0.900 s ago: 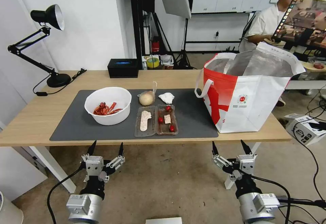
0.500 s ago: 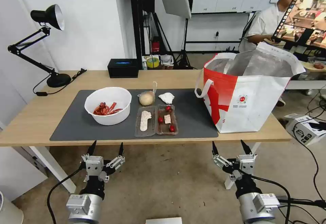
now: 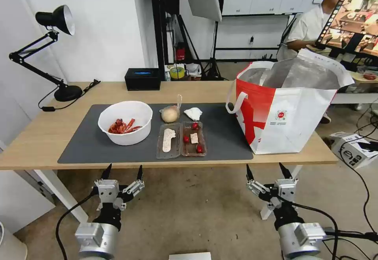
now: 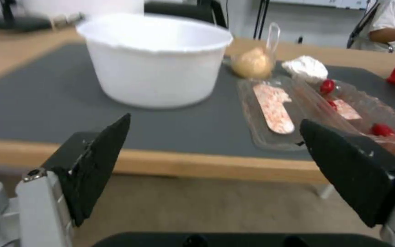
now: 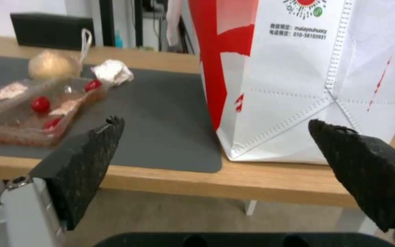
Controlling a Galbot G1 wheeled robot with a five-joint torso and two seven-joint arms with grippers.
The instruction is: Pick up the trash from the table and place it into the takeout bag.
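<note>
Both pincers [image 3: 122, 169] [image 3: 268, 167] in front of table [image 3: 197, 90] edge

left gripper [image 3: 123, 171] | dropped slightly in front of the table [image 3: 35, 142] edge | right gripper [image 3: 269, 170] | sank a hair | my fingers spread wide as before

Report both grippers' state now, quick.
Left gripper: open, holding nothing, in front of the table edge.
Right gripper: open, holding nothing, in front of the table edge.
</note>
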